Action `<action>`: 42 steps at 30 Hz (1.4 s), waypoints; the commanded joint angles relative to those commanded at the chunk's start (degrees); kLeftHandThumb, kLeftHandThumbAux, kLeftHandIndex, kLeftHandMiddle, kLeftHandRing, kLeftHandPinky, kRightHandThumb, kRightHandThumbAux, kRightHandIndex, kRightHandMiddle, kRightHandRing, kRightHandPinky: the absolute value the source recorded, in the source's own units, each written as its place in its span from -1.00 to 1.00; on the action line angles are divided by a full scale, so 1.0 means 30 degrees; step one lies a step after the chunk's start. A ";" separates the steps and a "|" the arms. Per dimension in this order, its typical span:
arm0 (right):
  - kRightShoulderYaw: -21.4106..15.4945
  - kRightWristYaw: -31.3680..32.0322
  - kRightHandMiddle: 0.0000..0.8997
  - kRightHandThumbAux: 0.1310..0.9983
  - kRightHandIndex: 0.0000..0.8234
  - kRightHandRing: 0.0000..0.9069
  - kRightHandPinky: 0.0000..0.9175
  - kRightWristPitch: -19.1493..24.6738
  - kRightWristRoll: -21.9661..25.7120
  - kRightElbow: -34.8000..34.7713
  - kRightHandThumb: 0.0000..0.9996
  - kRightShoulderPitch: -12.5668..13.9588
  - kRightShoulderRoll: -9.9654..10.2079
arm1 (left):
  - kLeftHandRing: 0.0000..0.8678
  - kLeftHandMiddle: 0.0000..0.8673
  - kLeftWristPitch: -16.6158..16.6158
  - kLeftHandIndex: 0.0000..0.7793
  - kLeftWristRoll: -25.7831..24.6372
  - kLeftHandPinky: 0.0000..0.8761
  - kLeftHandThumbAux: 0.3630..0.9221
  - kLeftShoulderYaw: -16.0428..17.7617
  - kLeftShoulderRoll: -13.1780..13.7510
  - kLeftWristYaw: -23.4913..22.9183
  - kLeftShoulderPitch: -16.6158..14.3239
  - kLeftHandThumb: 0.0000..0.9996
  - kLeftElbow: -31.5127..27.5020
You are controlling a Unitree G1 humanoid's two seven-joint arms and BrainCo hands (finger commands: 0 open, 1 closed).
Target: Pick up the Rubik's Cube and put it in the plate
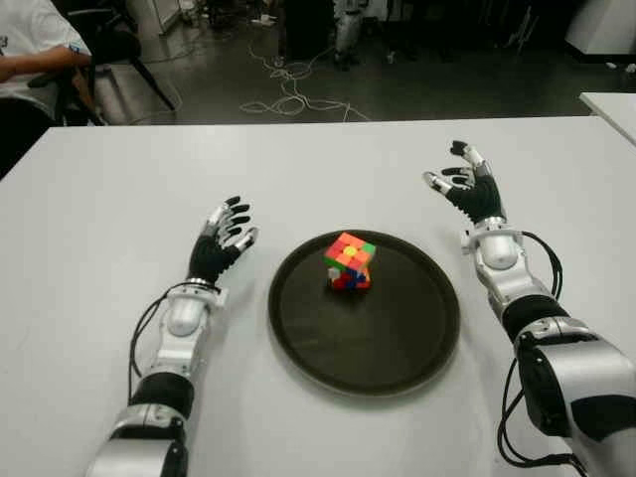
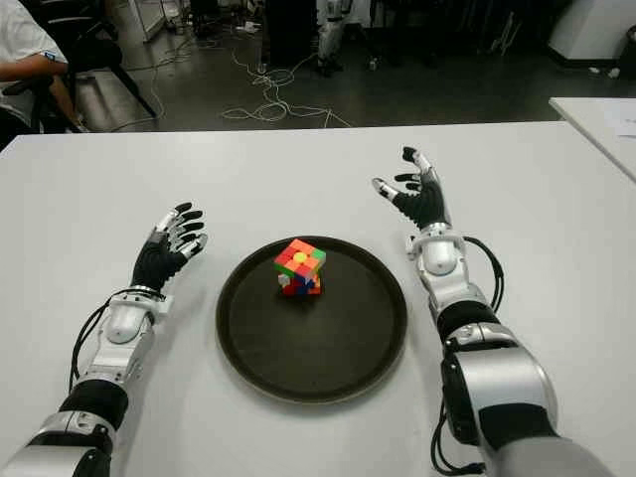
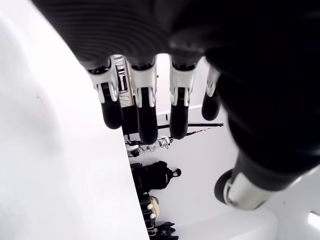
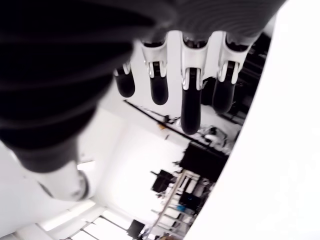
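One Rubik's Cube (image 1: 350, 261), sitting tilted inside the dark round plate (image 1: 397, 348) near its upper middle, at the centre of the frame; apparently already delivered, so the task looks done. No fingers touching it. Right hand (image 1: 467, 189) raised at the upper right of the plate, well apart from the cube, fingers (image 4: 191, 102) spread and holding nothing, probably clear of the plate after a release. Left hand (image 1: 221, 243) just left of the plate, fingers (image 3: 145, 112) relaxed and extended, empty, idle. White table (image 1: 99, 199) underneath; a seated person's sleeve (image 1: 35, 40) at the upper left corner, cables (image 1: 288, 94) on the floor beyond.
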 joint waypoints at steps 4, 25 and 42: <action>0.0068 -0.0186 -0.37 0.22 -0.52 -0.29 -0.27 -0.0077 -0.0095 0.0056 -0.50 0.0002 0.0002 | -0.60 -0.55 0.0026 -0.66 0.0093 -0.66 0.23 -0.0052 0.0054 0.0012 0.0011 -0.88 -0.0110; -0.0062 -0.0478 -0.37 0.26 -0.49 -0.31 -0.26 -0.0447 0.0136 -0.0181 -0.44 -0.0002 0.0217 | -0.63 -0.57 0.0045 -0.68 0.0059 -0.71 0.19 0.0044 0.0322 -0.0093 0.0019 -0.94 -0.0064; 0.0006 -0.1182 -0.41 0.25 -0.52 -0.32 -0.23 -0.1156 0.0016 -0.0663 -0.42 -0.0160 0.0071 | -0.64 -0.58 0.0879 -0.71 -0.1121 -0.71 0.34 0.0759 -0.0018 -0.0527 0.0163 -0.84 -0.1299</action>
